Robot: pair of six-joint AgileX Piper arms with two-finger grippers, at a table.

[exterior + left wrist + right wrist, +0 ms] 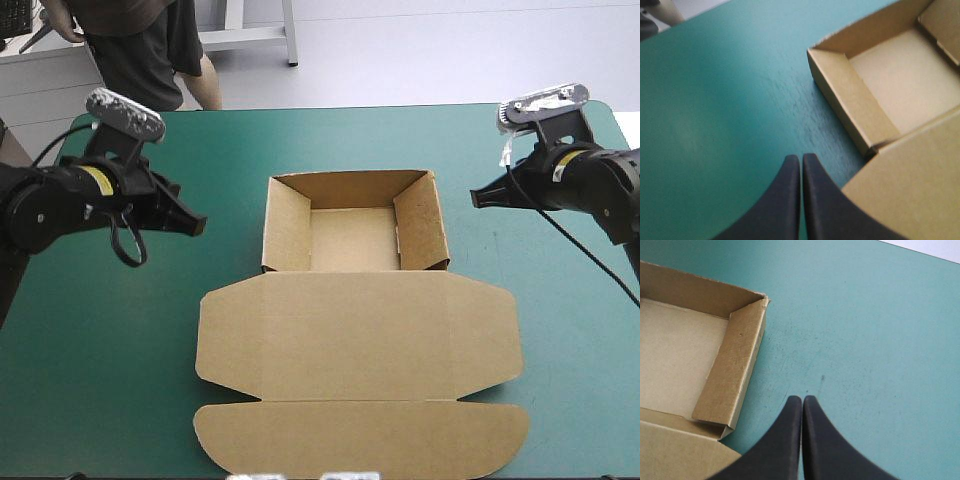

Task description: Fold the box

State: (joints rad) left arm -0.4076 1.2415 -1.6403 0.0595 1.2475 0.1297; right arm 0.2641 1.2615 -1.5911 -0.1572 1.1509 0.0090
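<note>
TRAY UP, LID DOWN: The brown box (356, 300) lies at the middle of the teal-green tabletop (90, 380) as an open tray, its walls (285, 225) raised and tucked on the far side, its lid (360, 335) and front flap (360, 440) flat toward the near edge. The left pincer (196, 226) and right pincer (480, 198) hover clear of it on either side, each clamped together and holding nothing. The tray looks finished; only the lid seems to remain unfolded.

Robotics lab, robot arms (60, 200), teal-green table (90, 390)
</note>
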